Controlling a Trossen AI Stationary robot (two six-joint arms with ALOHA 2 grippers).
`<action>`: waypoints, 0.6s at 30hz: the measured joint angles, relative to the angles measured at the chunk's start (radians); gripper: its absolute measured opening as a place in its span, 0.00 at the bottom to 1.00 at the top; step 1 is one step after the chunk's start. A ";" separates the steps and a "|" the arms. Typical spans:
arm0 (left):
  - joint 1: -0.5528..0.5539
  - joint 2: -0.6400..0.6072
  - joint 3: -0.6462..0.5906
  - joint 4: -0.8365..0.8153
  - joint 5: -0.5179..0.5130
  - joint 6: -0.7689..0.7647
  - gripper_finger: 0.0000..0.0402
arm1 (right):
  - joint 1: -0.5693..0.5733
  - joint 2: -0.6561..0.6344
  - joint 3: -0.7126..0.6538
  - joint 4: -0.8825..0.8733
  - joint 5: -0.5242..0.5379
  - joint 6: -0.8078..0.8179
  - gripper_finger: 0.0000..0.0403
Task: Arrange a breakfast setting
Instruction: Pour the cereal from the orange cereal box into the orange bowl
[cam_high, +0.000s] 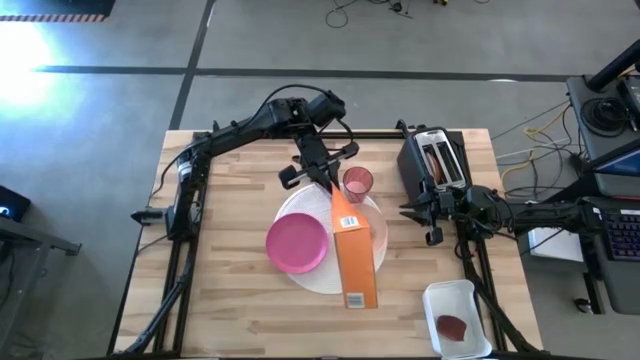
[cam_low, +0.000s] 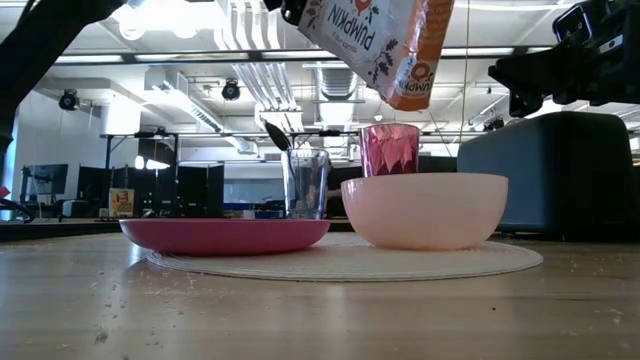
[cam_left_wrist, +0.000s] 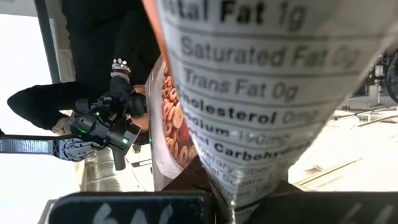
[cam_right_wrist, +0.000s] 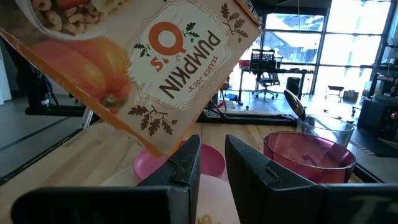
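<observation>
The orange cereal box (cam_high: 355, 250) is up in the air over the white round mat (cam_high: 300, 275), tilted, with its print upside down in the low view (cam_low: 385, 45). My left gripper (cam_high: 318, 168) is shut on its far end. On the mat rest the magenta plate (cam_high: 297, 243), the translucent pink cup (cam_high: 357, 183), the peach bowl (cam_low: 425, 208) and the small clear glass (cam_low: 305, 185) with a spoon in it. The box hides most of the bowl from above. My right gripper (cam_right_wrist: 212, 163) is nearly shut and empty beside the toaster, right of the mat. My left gripper pinches the cereal box between its two fingers at the box's far end (cam_high: 330, 188). The nutrition panel (cam_left_wrist: 236, 186) runs out from between the fingers. The box is lifted clear of everything, and slants down toward the cup and bowl, its lowest corner (cam_low: 410, 98) above them.
A dark toaster (cam_high: 437, 160) stands at the far right of the table, just behind my right gripper. A white container (cam_high: 458, 320) with a reddish piece in it sits at the near right corner. Bare wood lies left of the mat.
</observation>
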 joint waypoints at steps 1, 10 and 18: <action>0.000 0.000 0.000 0.000 0.000 -0.010 0.00 | 0.000 0.000 0.000 0.000 0.000 0.000 0.16; 0.000 0.000 0.000 -0.009 -0.001 -0.066 0.00 | 0.000 0.000 0.000 0.000 0.000 0.000 0.16; 0.000 0.000 -0.001 0.000 -0.029 -0.086 0.00 | 0.000 0.000 0.000 0.000 0.000 0.000 0.16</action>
